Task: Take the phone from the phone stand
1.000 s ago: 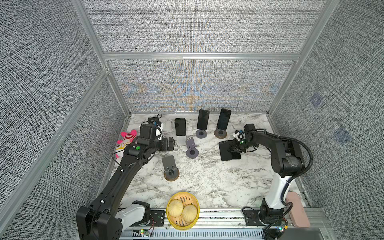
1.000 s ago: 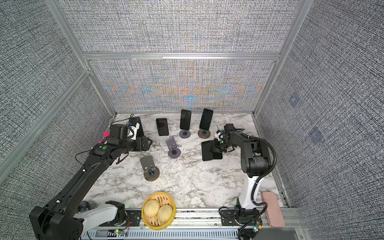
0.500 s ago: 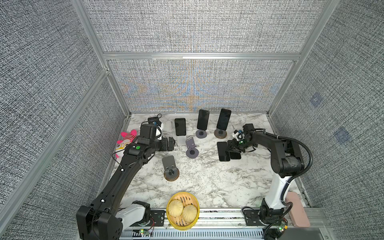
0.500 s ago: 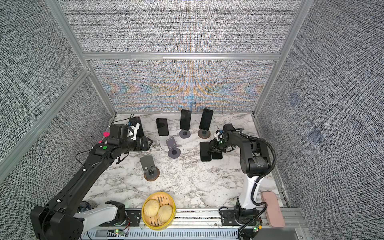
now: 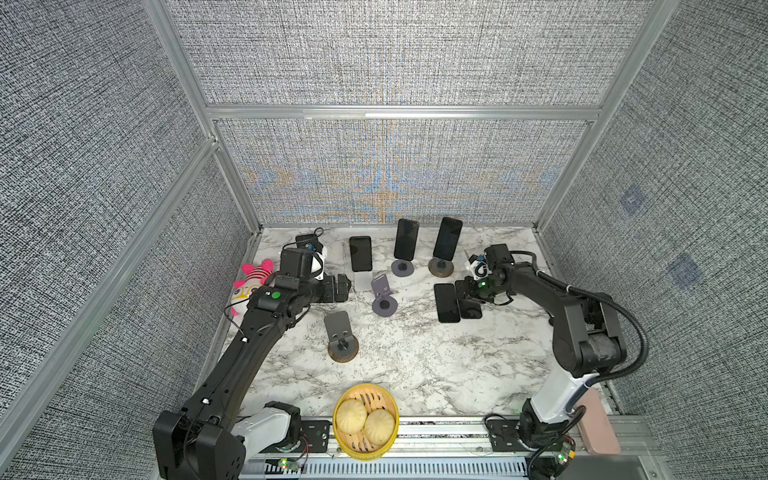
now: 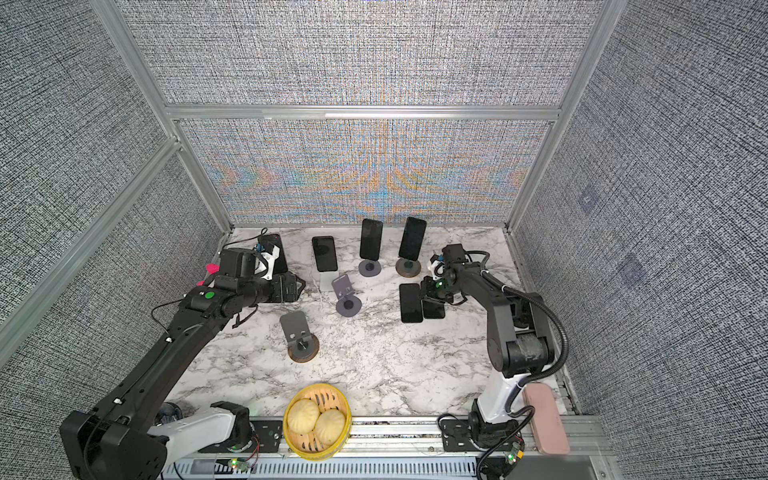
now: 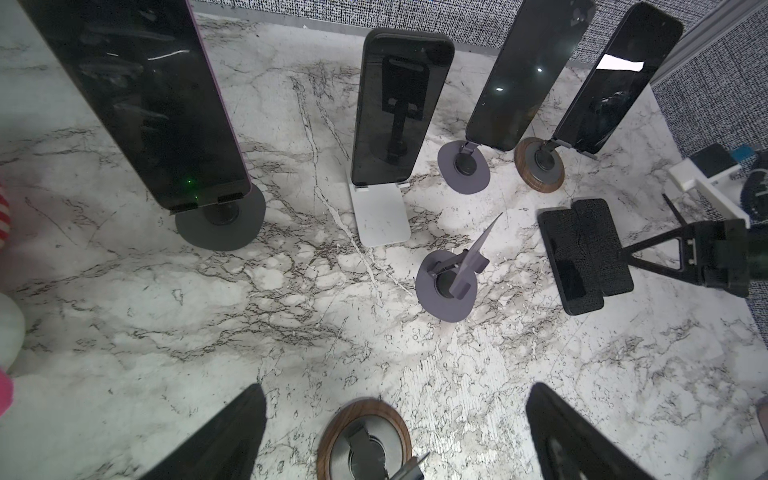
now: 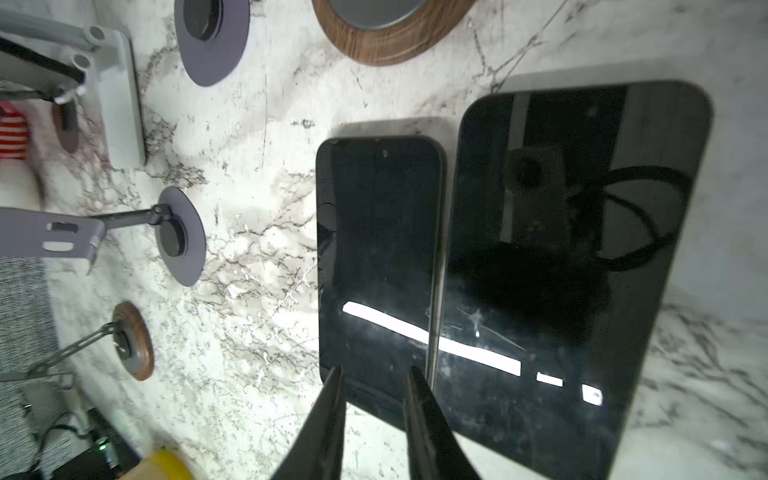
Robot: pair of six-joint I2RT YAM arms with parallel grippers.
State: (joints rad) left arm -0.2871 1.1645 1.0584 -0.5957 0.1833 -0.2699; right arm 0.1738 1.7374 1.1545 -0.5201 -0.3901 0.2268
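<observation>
Two black phones lie flat side by side on the marble, the left phone and the right phone. My right gripper points down at the left phone's near end, jaws a narrow gap apart with nothing clamped between them. In both top views it sits over the flat phones. Along the back, phones lean on a purple phone stand, a wood-based stand and a white stand. A further phone stands at the left. My left gripper is wide open and empty.
An empty purple stand and an empty wood-based stand stand mid-table; the latter lies under my left gripper. A yellow steamer with two buns sits at the front edge. A pink plush toy lies by the left wall.
The phone under my right gripper has gone from lying askew across the other phone to flat beside it. The right gripper shifted slightly left. The left arm has not moved.
</observation>
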